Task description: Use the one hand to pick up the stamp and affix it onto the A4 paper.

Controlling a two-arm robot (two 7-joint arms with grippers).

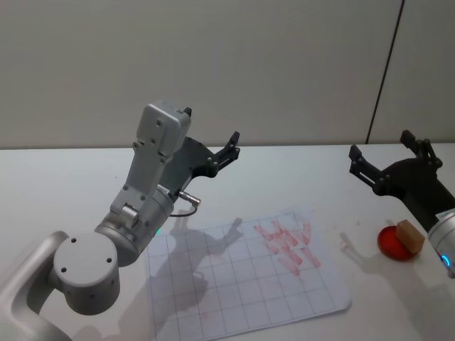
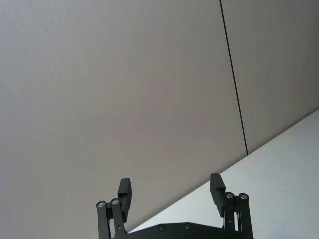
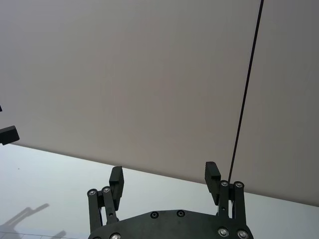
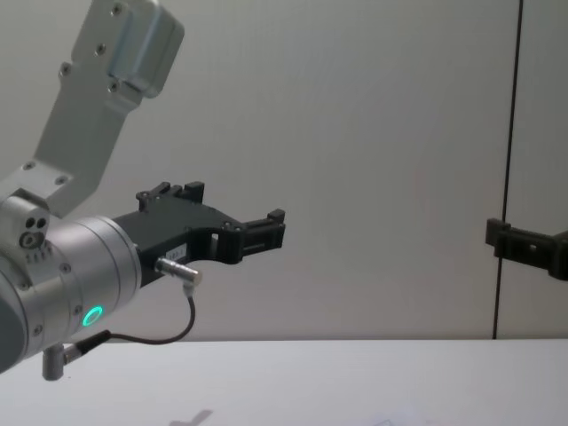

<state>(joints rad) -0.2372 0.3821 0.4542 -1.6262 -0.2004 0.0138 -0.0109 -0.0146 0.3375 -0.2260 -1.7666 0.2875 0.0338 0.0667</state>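
This is looking like a robotics lab: a robot arm is hanging over a bare white surface carrying gridded paper. Blank grey wall panels are standing behind.

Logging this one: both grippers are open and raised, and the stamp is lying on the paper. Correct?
Not quite. In the head view the stamp rests on a red pad beside the paper, not on it. The left gripper and right gripper are open and raised.

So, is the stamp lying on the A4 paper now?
No, the stamp rests on the red pad, apart from the A4 paper.
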